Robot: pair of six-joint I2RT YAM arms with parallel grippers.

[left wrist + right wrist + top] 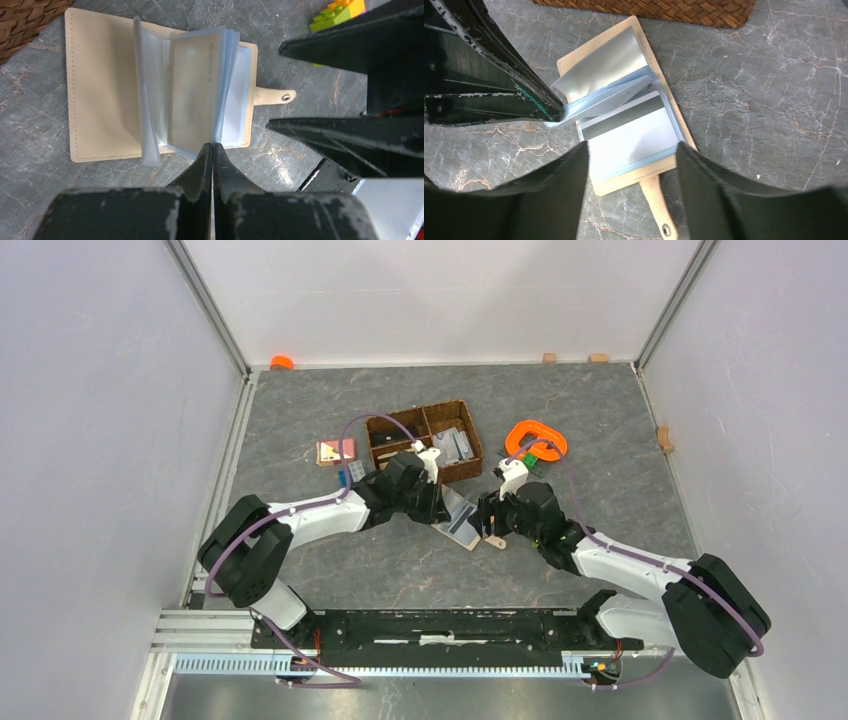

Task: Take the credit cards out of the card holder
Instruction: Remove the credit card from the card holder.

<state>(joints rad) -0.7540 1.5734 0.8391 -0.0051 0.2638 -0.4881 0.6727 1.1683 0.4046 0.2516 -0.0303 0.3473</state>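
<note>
**Card holder** [100, 90]: lies open and flat on the grey, marble-veined counter [600, 410], between the two arms. The cover is beige and leather-like with a stitched border. Its snap tab [272, 95] lies flat off the outer edge. Clear, blue-tinted plastic sleeves [200, 85] fan upward from the spine. One flat sleeve shows a pale card [624, 122] with a dark stripe.

**Left claw** [212, 150]: clenched, tips pinching the edge of the raised sleeves.

**Right claw** [631, 147]: released, fingers spread either side of the tab-side half. Whether they touch it cannot be told.

**Clearances:** a brown woven basket [649, 10] sits just beside the holder's far corner, not touching. Coloured building bricks [340, 12] lie near, beyond the right claw. Bare counter lies on the holder's near side.
</note>
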